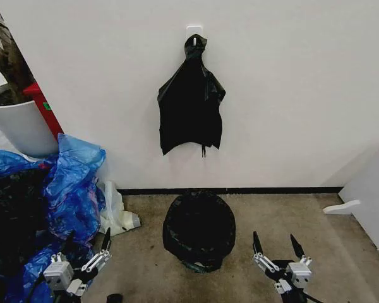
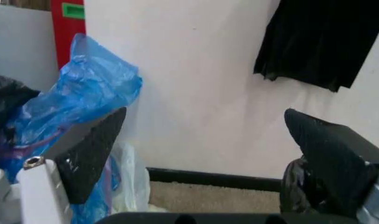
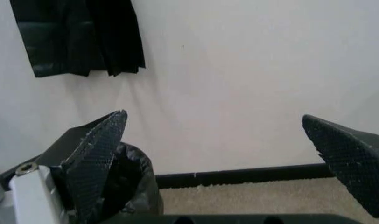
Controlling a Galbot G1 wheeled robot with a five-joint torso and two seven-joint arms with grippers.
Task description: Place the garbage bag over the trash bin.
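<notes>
The garbage bag (image 1: 199,228) is a glossy black bag spread over a round shape on the floor by the wall. It covers the trash bin, which stays hidden under it. My left gripper (image 1: 88,243) hovers open to the bag's left, near the blue bags, with nothing between its fingers. To the bag's right, my right gripper (image 1: 275,243) is also open and empty. An edge of the garbage bag (image 2: 295,186) shows past the left gripper (image 2: 205,116) in the left wrist view. The right wrist view shows the bag (image 3: 130,182) beside one finger of the right gripper (image 3: 214,119).
A bunch of black bags (image 1: 191,104) hangs from a wall hook above the bin. Blue plastic bags (image 1: 72,183) pile at the left, with a white plant pot (image 1: 22,126) behind and a white bag (image 1: 117,211) beside them. White furniture (image 1: 372,189) stands at the right.
</notes>
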